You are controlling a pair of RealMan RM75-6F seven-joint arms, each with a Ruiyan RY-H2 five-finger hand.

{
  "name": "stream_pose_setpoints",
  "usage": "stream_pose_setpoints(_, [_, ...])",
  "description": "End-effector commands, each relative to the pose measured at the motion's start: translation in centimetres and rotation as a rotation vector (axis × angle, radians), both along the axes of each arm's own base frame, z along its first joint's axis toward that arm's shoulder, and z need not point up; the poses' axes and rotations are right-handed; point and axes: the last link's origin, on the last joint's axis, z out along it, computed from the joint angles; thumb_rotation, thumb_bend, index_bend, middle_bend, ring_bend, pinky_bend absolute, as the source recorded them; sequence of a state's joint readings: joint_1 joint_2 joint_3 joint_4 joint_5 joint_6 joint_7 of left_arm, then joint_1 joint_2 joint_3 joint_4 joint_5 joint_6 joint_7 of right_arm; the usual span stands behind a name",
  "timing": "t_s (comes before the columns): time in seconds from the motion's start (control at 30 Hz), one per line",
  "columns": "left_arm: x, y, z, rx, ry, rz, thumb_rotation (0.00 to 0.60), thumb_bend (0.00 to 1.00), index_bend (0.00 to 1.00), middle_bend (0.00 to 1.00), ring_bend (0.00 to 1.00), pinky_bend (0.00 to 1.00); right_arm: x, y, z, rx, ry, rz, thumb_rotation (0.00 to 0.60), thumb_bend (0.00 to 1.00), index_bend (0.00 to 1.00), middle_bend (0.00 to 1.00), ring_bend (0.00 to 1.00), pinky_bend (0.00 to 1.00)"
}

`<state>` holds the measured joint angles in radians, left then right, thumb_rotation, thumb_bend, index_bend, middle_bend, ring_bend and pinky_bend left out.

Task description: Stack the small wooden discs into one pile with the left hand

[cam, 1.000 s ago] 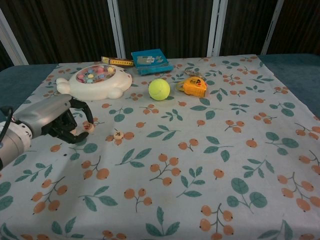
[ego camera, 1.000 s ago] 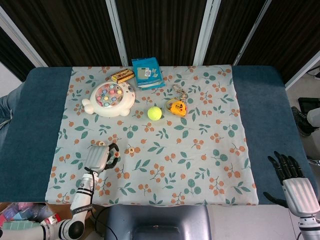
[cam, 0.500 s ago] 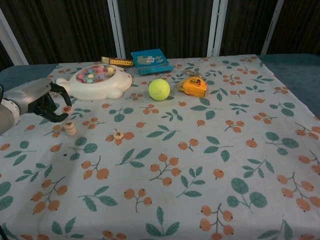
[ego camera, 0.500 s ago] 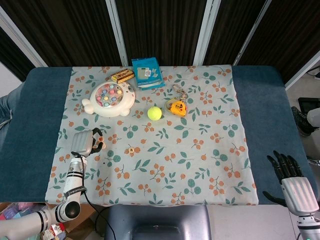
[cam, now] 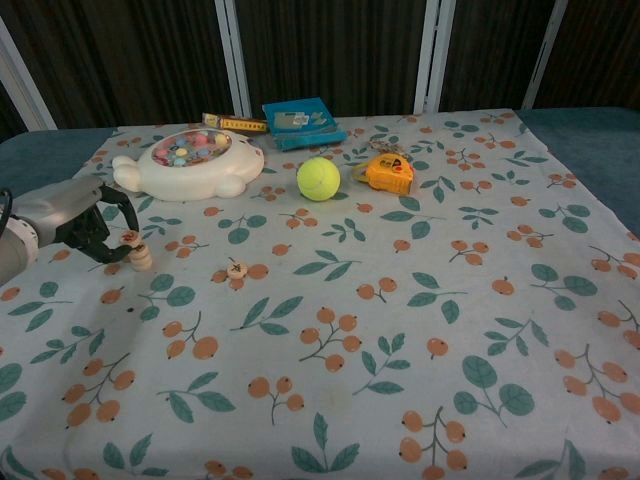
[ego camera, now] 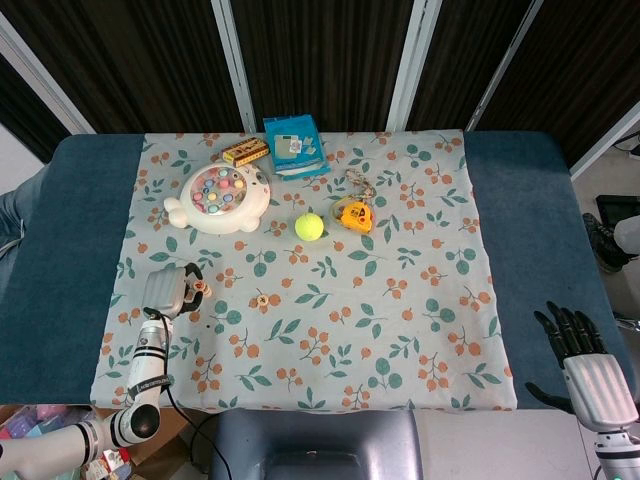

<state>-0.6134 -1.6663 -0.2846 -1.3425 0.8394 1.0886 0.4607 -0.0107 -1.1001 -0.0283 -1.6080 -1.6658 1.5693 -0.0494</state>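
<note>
Small round wooden discs: pale short pile [cam: 141,256], one loose disc [cam: 236,268]. Light, rigid, smooth; pinch by rim. Left hand [cam: 88,222] fingers grasping one disc [cam: 129,238]; right hand [ego camera: 583,352] fingers released.

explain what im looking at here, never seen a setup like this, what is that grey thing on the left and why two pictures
These are two cameras on one robot. The head view looks down on the table; the chest view looks across it from lower. The grey thing is the robot's left hand, on the end of an arm. It pinches a small wooden disc just beside a short pile of discs. One more loose disc lies on the floral cloth. Further back sit a white fishing toy, a tennis ball, an orange tape measure and a blue box. The right hand, fingers spread, holds nothing.
</note>
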Motion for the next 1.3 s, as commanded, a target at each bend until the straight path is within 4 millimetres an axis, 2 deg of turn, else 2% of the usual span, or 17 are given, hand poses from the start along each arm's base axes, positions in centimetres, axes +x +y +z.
stream_pose_setpoints(0.03, [-0.06, -0.04, -0.18, -0.005, -0.001, 0.000, 0.600, 0.39, 0.49, 1.00, 1.00, 1.00, -0.01, -0.03, -0.04, 0.002, 0.002, -0.001, 0.600, 0.20, 0.00, 0.00, 0.00, 0.05])
stream_pose_setpoints(0.9, [-0.02, -0.03, -0.55, -0.012, -0.010, 0.001, 0.600, 0.39, 0.45, 1.00, 1.00, 1.00, 0.01, -0.10, -0.21, 0.007, 0.007, -0.005, 0.600, 0.20, 0.00, 0.00, 0.00, 0.05])
stream_pose_setpoints(1.1, [-0.01, 0.04, -0.58, -0.014, -0.011, -0.002, 0.600, 0.39, 0.41, 1.00, 1.00, 1.00, 0.01, -0.12, -0.22, 0.006, 0.009, -0.008, 0.600, 0.20, 0.00, 0.00, 0.00, 0.05])
stream_pose_setpoints(1.3, [0.03, 0.01, -0.46, -0.017, -0.020, -0.008, 0.600, 0.39, 0.32, 1.00, 1.00, 1.00, -0.01, -0.22, -0.31, 0.006, 0.013, -0.010, 0.600, 0.20, 0.00, 0.00, 0.00, 0.05])
